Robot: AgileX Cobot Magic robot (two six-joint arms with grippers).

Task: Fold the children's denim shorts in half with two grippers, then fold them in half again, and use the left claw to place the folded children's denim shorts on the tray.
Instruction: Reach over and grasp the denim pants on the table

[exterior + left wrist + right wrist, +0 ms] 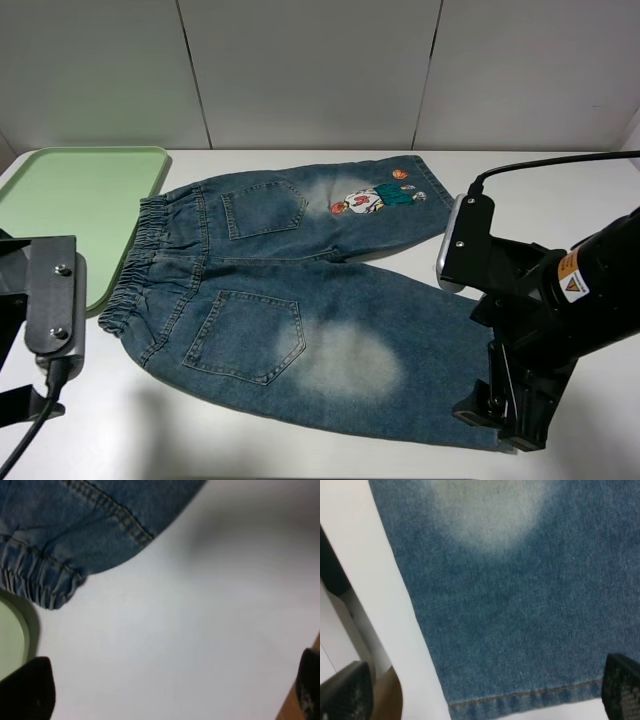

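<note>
The children's denim shorts (300, 300) lie spread flat on the smooth white table (560, 190) with the back pockets up. The denim is faded blue with orange-stitched seams, the elastic waistband is gathered into tight ruffles, each leg carries a soft pale bleached patch, and the far leg has a small colourful cartoon print (372, 200). The waistband end lies against the rim of the tray (70, 200), a flat pale green plastic rectangle with rounded corners and a low raised edge. The left claw (167, 695) is released, jaws spread wide, and points down over bare table just beside the waistband's near corner. The right arm angles down at the near leg's hem, and the right claw (484, 692) is likewise released, its textured black tips wide apart above the denim, grasping nothing.
</note>
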